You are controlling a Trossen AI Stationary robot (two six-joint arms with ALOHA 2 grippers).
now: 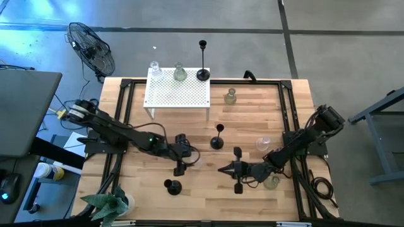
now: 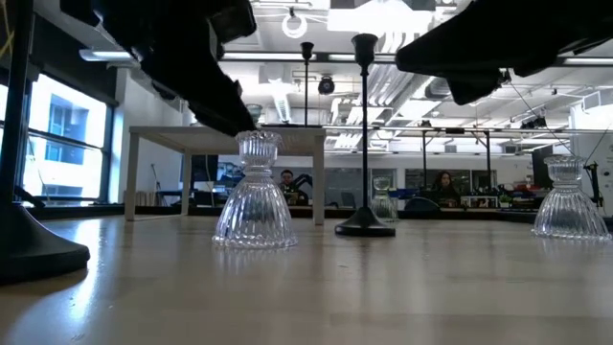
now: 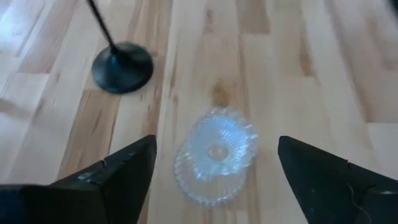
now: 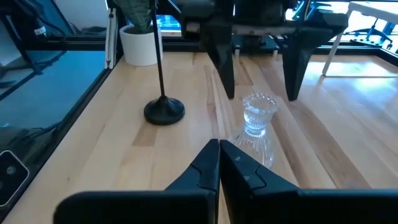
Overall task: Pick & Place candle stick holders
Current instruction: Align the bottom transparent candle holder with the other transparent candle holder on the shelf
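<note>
A clear ribbed glass candle stick holder (image 3: 214,155) stands upright on its flared base on the wooden table, also in the right wrist view (image 4: 258,115) and the low view (image 2: 254,196). My left gripper (image 3: 216,143) is open and points down over it, one finger on either side of its top, touching nothing; it shows left of the table's middle (image 1: 187,155). My right gripper (image 4: 219,146) is shut and empty, low over the table to the right of that holder (image 1: 222,168). A black holder (image 1: 172,186) stands on its round base nearby.
A white perforated little table (image 1: 177,94) at the far side bears a clear, a pale-green and a black holder. More holders stand on the wood: black (image 1: 218,140), glass (image 1: 230,96), (image 1: 263,144), (image 1: 271,183). A potted plant (image 1: 110,205) sits at the near left corner.
</note>
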